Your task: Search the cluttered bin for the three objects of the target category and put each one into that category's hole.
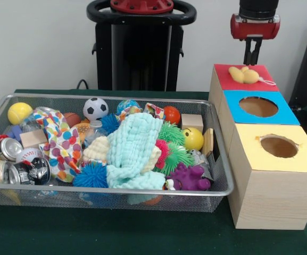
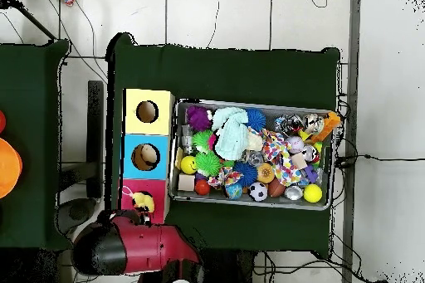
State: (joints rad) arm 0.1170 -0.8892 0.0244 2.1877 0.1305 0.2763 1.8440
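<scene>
Front view: a pale yellow plush [image 1: 244, 75] with orange parts lies on the red-surround hole [image 1: 229, 81] of the far wooden box, sprawled over the opening and not dropped through. The gripper [image 1: 251, 54] hangs just above it, fingers close together and holding nothing, apart from the toy. Judged soft, light and squashy; not fragile, not slippery. A pinch across the fat middle of the body should hold best, since limbs or the thin cord trailing to one side would let it swing. It may only need a nudge down to fall through. The wire mesh bin [image 1: 217, 189] beside the boxes is packed with balls, spiky rubber toys, cans and a mint knitted cloth [image 1: 134, 146]; no other plush shows, so any others are likely buried. Overhead view: same yellow plush [image 2: 143, 204] sits on the red box top [image 2: 128, 193], covering most of the hole; the arm [image 2: 133, 249] reaches in from below. Gripper itself hidden here. The bin [image 2: 253, 104] lies just beside the row of boxes.
</scene>
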